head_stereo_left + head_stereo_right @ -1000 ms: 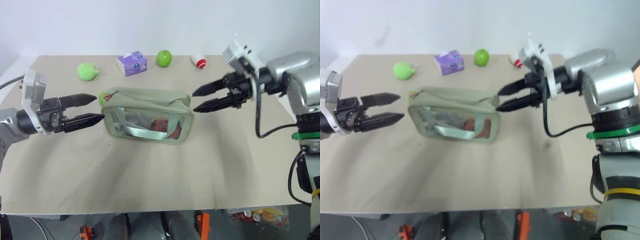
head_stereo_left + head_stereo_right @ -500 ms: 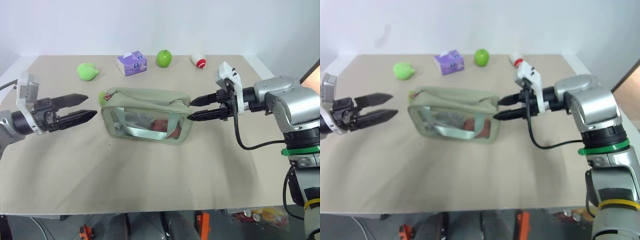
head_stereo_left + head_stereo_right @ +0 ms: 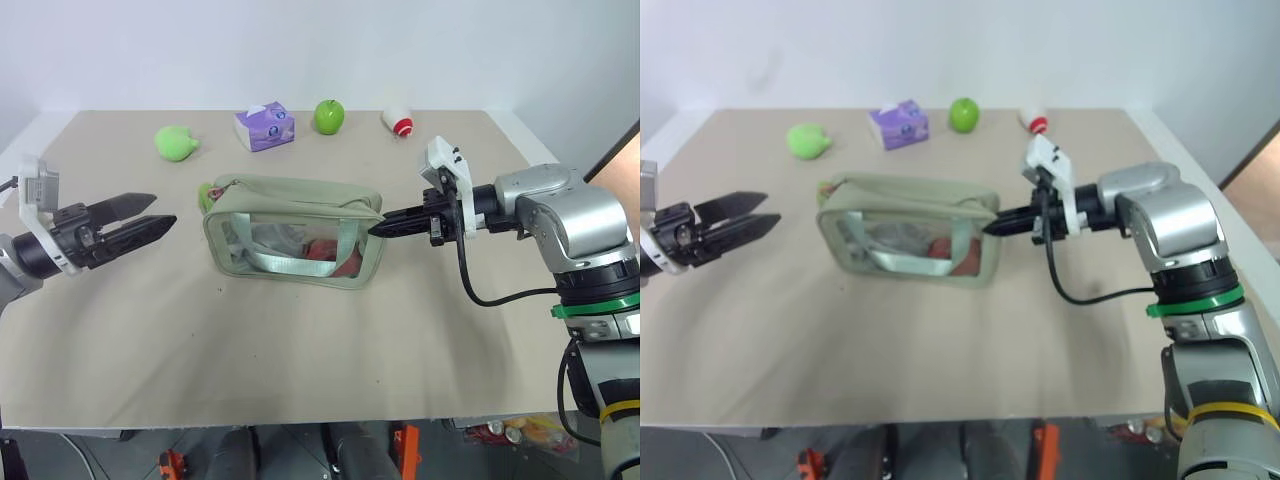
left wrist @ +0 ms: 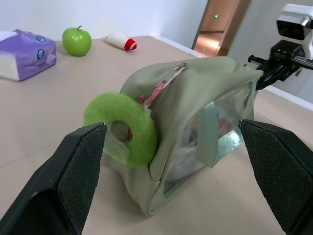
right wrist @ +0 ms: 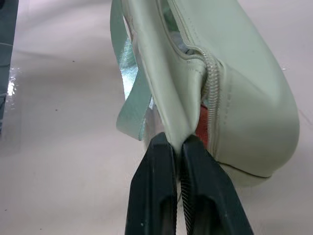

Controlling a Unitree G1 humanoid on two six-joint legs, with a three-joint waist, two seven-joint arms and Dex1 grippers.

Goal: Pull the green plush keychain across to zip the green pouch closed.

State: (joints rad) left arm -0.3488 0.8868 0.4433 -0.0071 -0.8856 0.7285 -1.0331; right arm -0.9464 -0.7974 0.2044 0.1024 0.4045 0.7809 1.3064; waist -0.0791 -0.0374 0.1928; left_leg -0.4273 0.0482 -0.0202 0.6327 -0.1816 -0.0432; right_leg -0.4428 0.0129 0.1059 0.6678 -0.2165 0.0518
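Note:
The green pouch (image 3: 300, 196), pale sage with a clear side panel, lies mid-table with its zipper open along the top. The green plush keychain (image 4: 132, 129), a lime fuzzy ring, hangs at the pouch's left end on a pink link. My right gripper (image 3: 376, 226) is shut on the fabric edge at the pouch's right end, and the right wrist view shows the fingers (image 5: 159, 166) pinching it. My left gripper (image 3: 165, 209) stands open to the left of the keychain, a short gap away, pointing at it with nothing between its fingers.
Along the table's far side sit a light-green plush toy (image 3: 175, 142), a purple tissue pack (image 3: 264, 128), a green apple (image 3: 328, 116) and a small white-and-red object (image 3: 398, 122). Bare table (image 3: 300, 340) stretches in front of the pouch.
My right gripper has dropped slightly and closed on the pouch's right end. My left gripper has drawn back to the left, away from the keychain, still open.

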